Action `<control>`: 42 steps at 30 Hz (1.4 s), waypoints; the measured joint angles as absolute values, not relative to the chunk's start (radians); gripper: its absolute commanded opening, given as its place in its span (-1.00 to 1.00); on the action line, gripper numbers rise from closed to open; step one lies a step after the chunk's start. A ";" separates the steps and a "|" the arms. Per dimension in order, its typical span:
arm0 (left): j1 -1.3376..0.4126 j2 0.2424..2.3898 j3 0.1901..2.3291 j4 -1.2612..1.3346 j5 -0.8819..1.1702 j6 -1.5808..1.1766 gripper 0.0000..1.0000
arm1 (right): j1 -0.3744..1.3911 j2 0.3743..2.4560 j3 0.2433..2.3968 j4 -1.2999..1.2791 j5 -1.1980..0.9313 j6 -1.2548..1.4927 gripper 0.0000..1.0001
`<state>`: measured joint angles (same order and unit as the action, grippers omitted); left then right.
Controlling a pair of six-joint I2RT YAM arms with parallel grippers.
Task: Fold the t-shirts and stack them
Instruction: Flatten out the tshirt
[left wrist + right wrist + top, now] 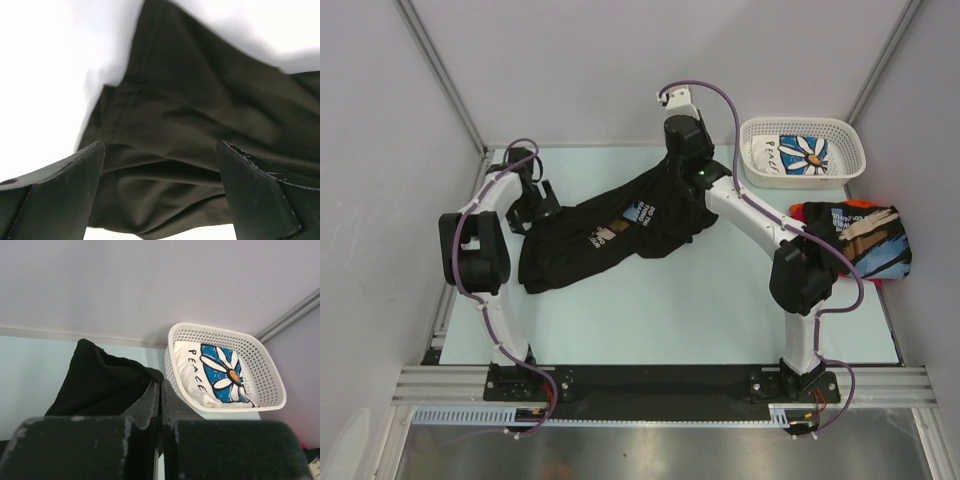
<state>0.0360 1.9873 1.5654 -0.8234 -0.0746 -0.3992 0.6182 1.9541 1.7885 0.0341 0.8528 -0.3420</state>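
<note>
Top external view showed one black t-shirt point(590, 235) stretched in a loose diagonal across the tabletop point(670, 310), not yet squared up for folding. The right claw point(702, 128) stood at the shirt's far right end with its jaws pressed fully together; in the right wrist view dark cloth ran up into the closed tips, so it appeared to be pinching the fabric there. The left claw point(533, 205) hung at the shirt's opposite, left end with its jaws spread wide and holding nothing, and the left wrist view had the dark cloth lying just beyond them. A pile of folded t-shirts point(860, 240) sat at the right edge, and a white daisy t-shirt point(800, 153) waited in the basket point(752, 130).

The step in hand looked like spreading this shirt flat. The next move would call for the left claw to close on its near corner, so both ends could be drawn taut.
</note>
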 measured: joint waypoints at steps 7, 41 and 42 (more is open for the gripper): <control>0.056 1.988 1.567 -0.862 -0.137 -0.400 0.90 | 0.625 1.954 1.765 0.027 0.857 -0.340 -1.00; 0.084 1.979 1.726 -0.911 -0.120 -0.400 -1.00 | 0.621 1.954 1.757 0.026 0.878 -0.367 -1.00; 0.084 1.960 1.764 -0.912 -0.115 -0.410 -0.99 | 0.622 1.954 1.763 0.025 0.877 -0.373 -1.00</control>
<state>0.0837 1.9598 1.7638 -0.9123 -0.1154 -0.4103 0.6220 1.9537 1.7626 0.0250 0.8768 -0.3729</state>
